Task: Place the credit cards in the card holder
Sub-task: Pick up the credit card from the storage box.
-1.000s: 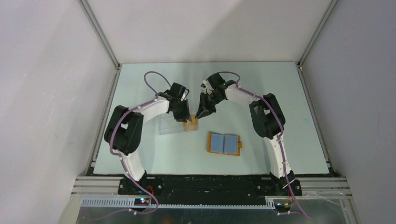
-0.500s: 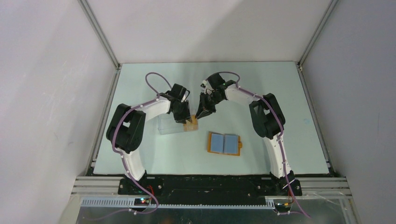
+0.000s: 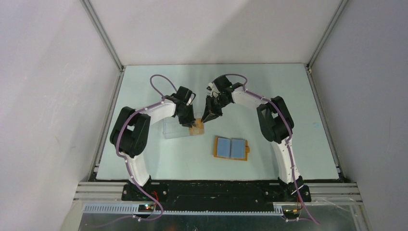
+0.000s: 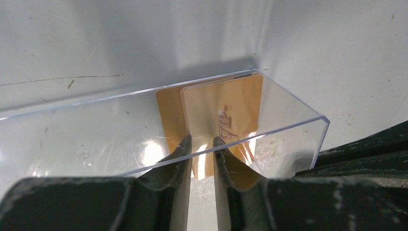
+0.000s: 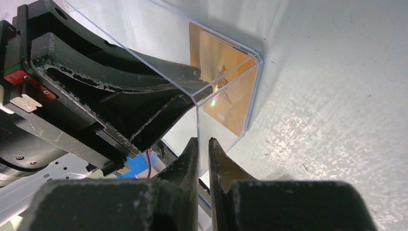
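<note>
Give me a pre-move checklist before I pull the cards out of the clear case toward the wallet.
1. Card holder lying open, blue panels up: ok.
2. Right end effector pinching the clear case wall to steady it: ok.
3. Left end effector reaching into the case, at the credit cards: ok.
4. Left grip firm on a card: cannot tell.
5. Only one card taken: cannot tell; two overlap.
6. Cards out of the case: not ok, both are inside at its end wall.

Clear glossy plastic case (image 4: 293,127), smooth tan credit cards (image 4: 221,108), scuffed matt table (image 4: 337,48)
</note>
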